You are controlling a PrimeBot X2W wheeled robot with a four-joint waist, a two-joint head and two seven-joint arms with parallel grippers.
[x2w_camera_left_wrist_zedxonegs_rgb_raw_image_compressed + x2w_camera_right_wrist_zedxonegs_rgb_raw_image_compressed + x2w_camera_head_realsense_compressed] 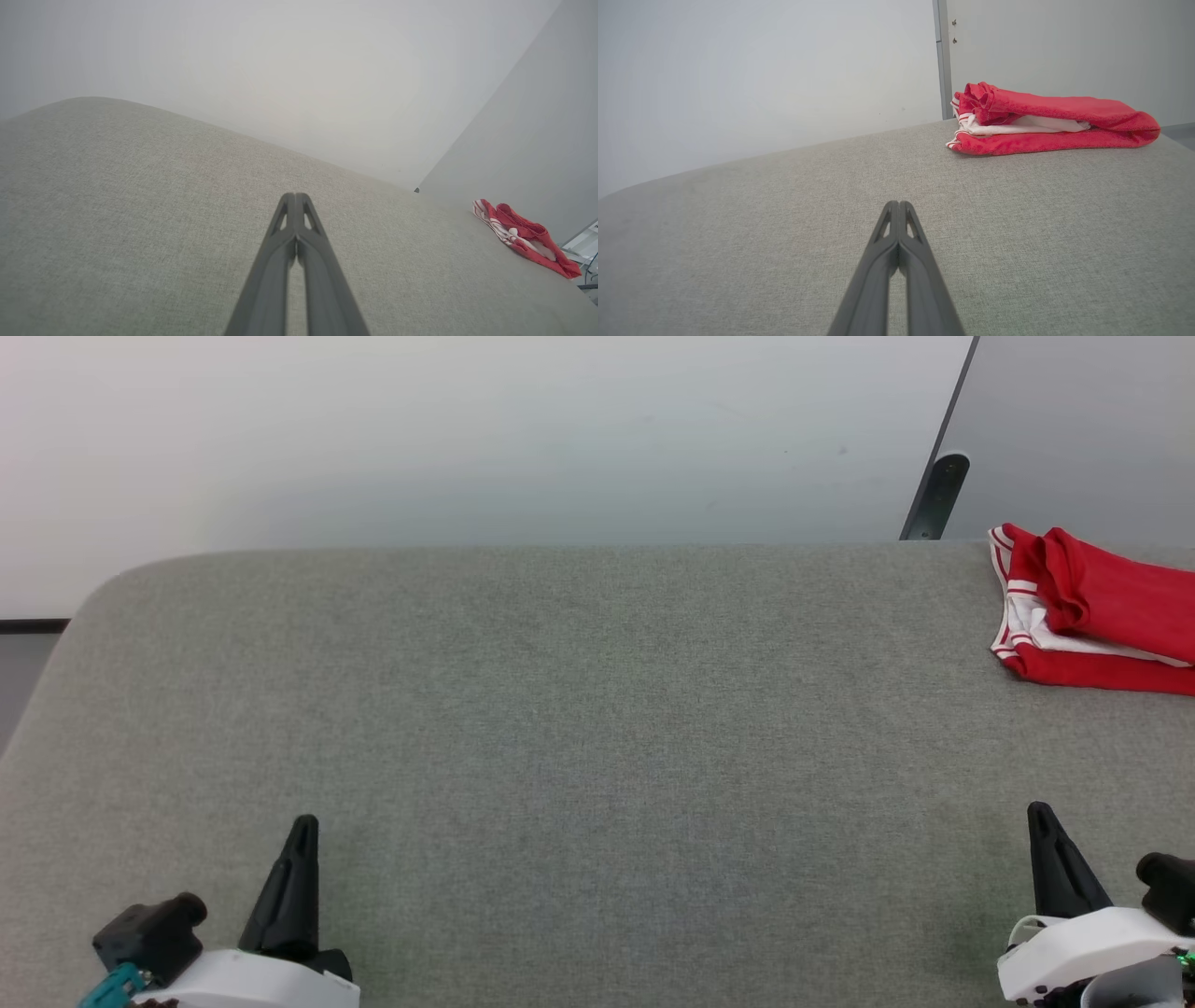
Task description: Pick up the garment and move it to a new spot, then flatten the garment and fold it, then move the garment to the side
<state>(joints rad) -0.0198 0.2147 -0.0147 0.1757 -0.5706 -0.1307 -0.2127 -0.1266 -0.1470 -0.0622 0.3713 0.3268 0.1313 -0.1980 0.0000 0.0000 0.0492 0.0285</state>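
— Where is the garment (pixel 1097 616)?
— It lies in a folded bundle at the far right side of the grey table (pixel 597 709), red with white trim showing.
— And the two claws?
— The left claw (pixel 303 829) is closed and empty, at the near left. The right claw (pixel 1039 819) is also closed and empty, at the near right, well apart from the garment.

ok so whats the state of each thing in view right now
garment: loosely folded in a heap, lying at the far right of the grey cushion, nothing touching it
left hand: shut, empty, far from the garment
right hand: shut, empty, nearer the garment but apart from it
grey cushion: flat, bearing the garment
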